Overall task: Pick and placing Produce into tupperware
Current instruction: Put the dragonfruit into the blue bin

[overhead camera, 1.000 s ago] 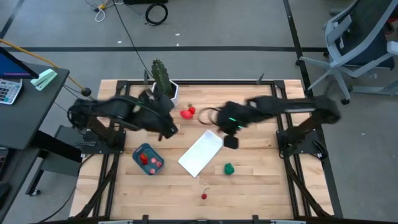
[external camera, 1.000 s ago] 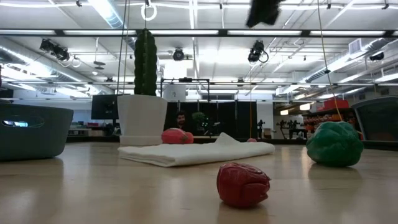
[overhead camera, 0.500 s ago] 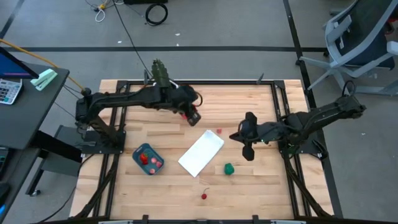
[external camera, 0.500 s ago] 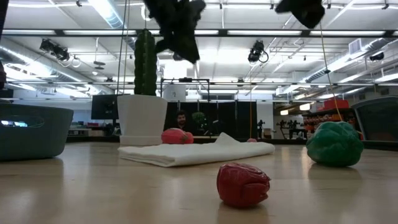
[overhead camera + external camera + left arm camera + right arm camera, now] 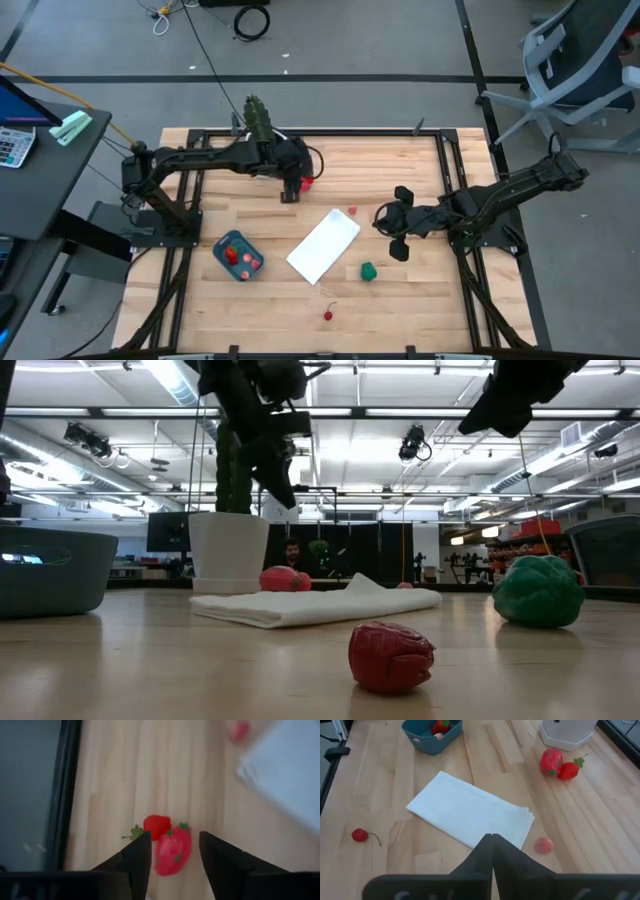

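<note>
Left gripper point(image 5: 171, 851): I see its dark, wedge-shaped fingers point(image 5: 137, 857) spread, nothing pinched, poised above a glossy red strawberry and a pinkish-red dragon fruit lying touching on the desk point(image 5: 420, 290), near the white hexagonal pot point(image 5: 567, 732).

Right gripper point(image 5: 492, 851): my view shows matte black fingers pressed together to a point, empty, hanging over the desk's right half.

Produce, loose: one pinkish ball point(image 5: 544, 845) just beside the white panel point(image 5: 323, 245); a knobbly green piece point(image 5: 368, 271) near the panel's other side; a round red cherry point(image 5: 328, 316) with a thin stem, well apart toward the near edge.

Tupperware point(image 5: 237, 256): teal, smooth, rounded-rectangular tub, left of the panel, holding red pieces.

Desk: pale wood planks, visible grain.
</note>
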